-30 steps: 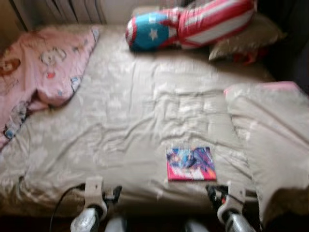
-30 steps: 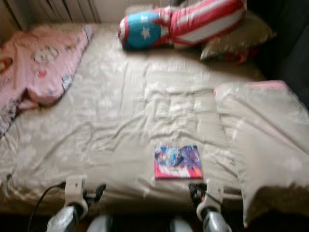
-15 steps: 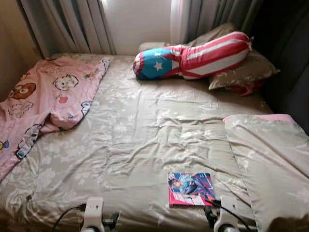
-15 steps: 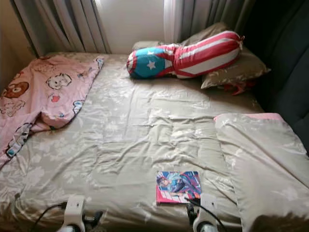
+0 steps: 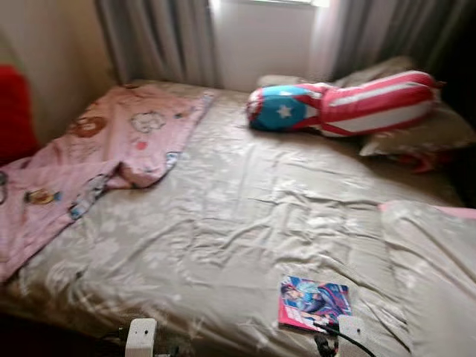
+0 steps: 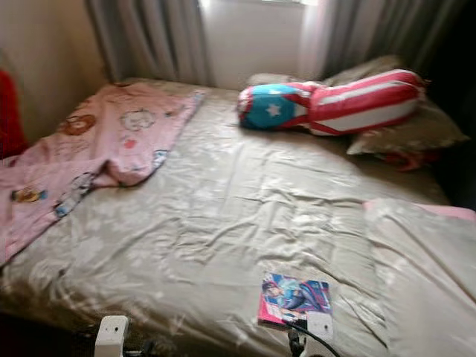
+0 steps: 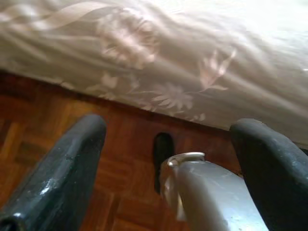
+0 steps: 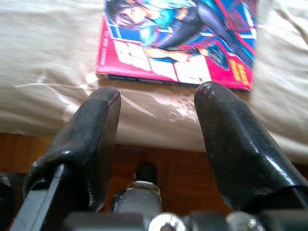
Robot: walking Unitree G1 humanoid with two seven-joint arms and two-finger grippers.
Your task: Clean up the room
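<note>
A comic book (image 5: 314,303) with a pink and blue cover lies flat near the foot edge of the bed (image 5: 223,223), right of the middle. My right gripper (image 8: 159,96) is open just short of the book (image 8: 178,43), level with the mattress edge, with nothing between its fingers. Low beside the bed's edge, my left gripper (image 7: 171,127) is open over the wooden floor (image 7: 125,192), holding nothing. A crumpled pink cartoon blanket (image 5: 97,163) covers the bed's left side.
A star-and-stripes bolster (image 5: 342,104) and a beige pillow (image 5: 424,134) lie at the head, by the curtains (image 5: 160,37). A folded beige duvet (image 5: 435,268) rests on the bed's right side. Something red (image 5: 15,111) stands against the left wall.
The camera has lifted and turned left, so the scene has shifted right and the red thing has come into view. Nothing on the bed has moved.
</note>
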